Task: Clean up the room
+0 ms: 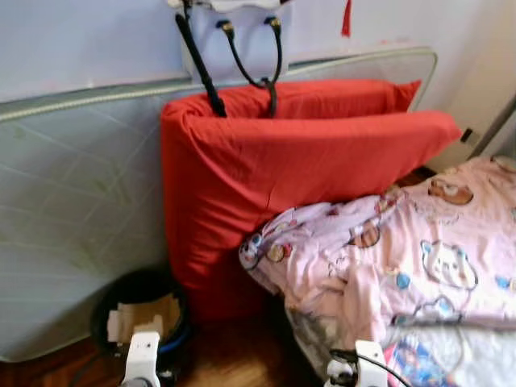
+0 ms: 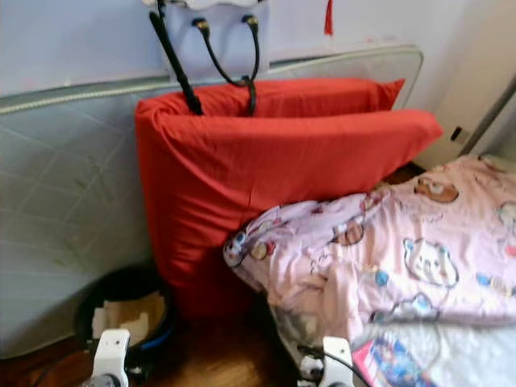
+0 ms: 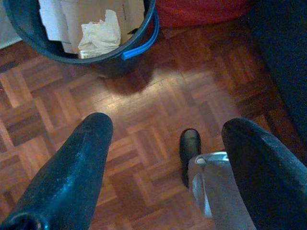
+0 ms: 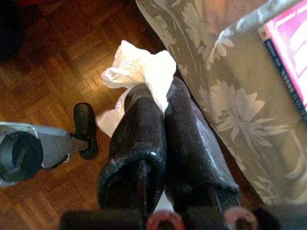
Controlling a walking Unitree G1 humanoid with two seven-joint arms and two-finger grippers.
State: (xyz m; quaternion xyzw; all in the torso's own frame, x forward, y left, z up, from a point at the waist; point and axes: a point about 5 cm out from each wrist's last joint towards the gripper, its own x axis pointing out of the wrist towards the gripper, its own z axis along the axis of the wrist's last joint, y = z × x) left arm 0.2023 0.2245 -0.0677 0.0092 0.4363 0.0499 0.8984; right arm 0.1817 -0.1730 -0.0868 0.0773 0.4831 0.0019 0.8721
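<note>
Red mattress (image 1: 274, 173), handbag (image 1: 242, 44), perhaps quilt (image 1: 403, 250).

I can read no text, label, brand or number anywhere around me. The pink and blue printed item (image 4: 288, 45) lying on the grey flowered bedcover (image 4: 225, 96) beside my right gripper (image 4: 163, 103) carries a line of lettering along its edge, but it is too blurred and small to make out.
</note>
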